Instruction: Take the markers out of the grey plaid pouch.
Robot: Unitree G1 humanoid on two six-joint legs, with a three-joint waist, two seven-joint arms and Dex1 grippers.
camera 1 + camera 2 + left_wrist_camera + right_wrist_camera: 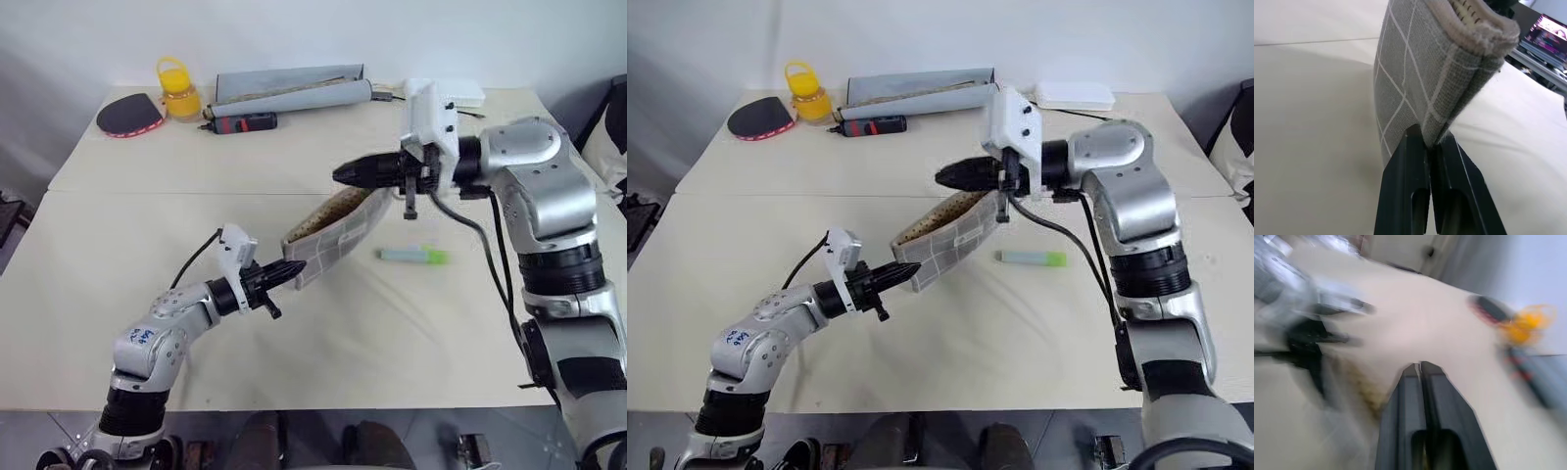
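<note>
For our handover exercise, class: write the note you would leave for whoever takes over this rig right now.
Left gripper: shut on a corner of the grey plaid pouch, holding it up off the table, mouth open.
Right gripper: shut, empty, above the pouch's mouth.
Done: pale green marker lies on the table, right of the pouch.
Left: whether any markers remain inside can't be seen; check the pouch.

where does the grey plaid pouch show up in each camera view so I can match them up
Left eye view: the grey plaid pouch hangs mid-picture, its lower corner pinched by the left gripper.
Right eye view: pouch centre, under the right gripper.
Left wrist view: pouch rises from between the shut black fingers.
Right wrist view: too blurred to pick out the pouch.
Shared landmark: the pale green marker on the table, beside the pouch in both eye views.
</note>
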